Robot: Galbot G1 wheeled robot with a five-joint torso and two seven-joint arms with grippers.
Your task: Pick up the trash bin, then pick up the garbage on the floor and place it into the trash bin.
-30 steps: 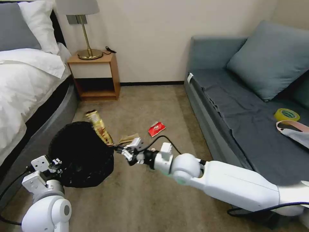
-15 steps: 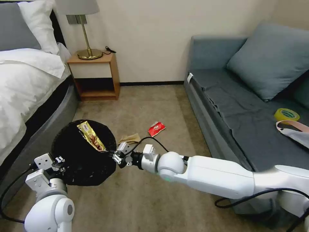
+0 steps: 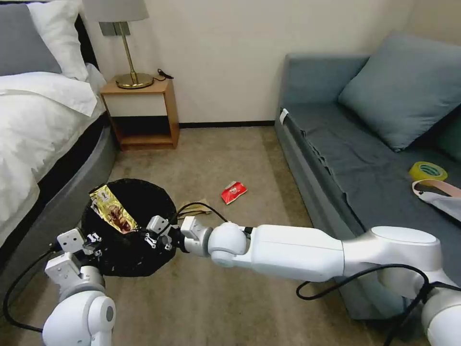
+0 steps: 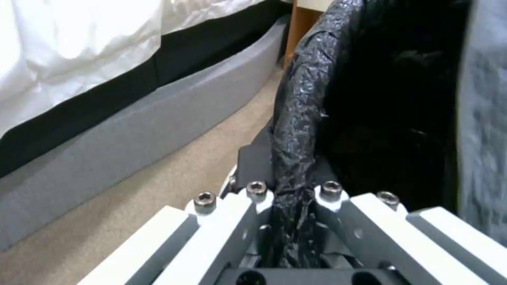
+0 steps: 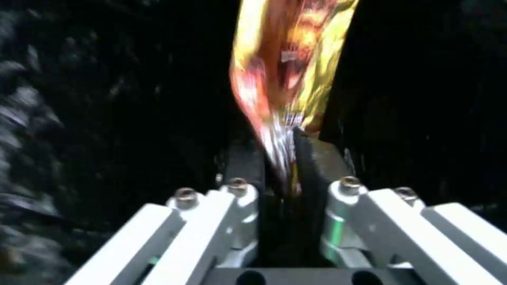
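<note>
The trash bin [image 3: 139,254], lined with a crinkly black bag, hangs just above the carpet at lower left. My left gripper [image 3: 92,241] is shut on its near rim; in the left wrist view the fingers [image 4: 253,198] pinch the bag's folded edge [image 4: 301,103]. My right gripper [image 3: 150,234] reaches across the bin's mouth, starting to let go of the gold-brown snack wrapper [image 3: 111,215], which stands inside the opening. From the right wrist the wrapper [image 5: 288,75] rises from the parting pads [image 5: 311,154] against the black bag. A red snack packet [image 3: 234,191] and a crumpled brown paper bag [image 3: 198,207] lie on the carpet.
A bed [image 3: 43,125] runs along the left, close to the bin. A wooden nightstand [image 3: 141,113] with a lamp stands by the far wall. A grey sofa [image 3: 365,158] lines the right, with a yellow tape roll [image 3: 428,170] on it. Open carpet lies between them.
My right arm stretched left, carrying the snack wrapper from the bin's right rim to well inside its mouth. The left arm and bin shifted slightly to the right.
</note>
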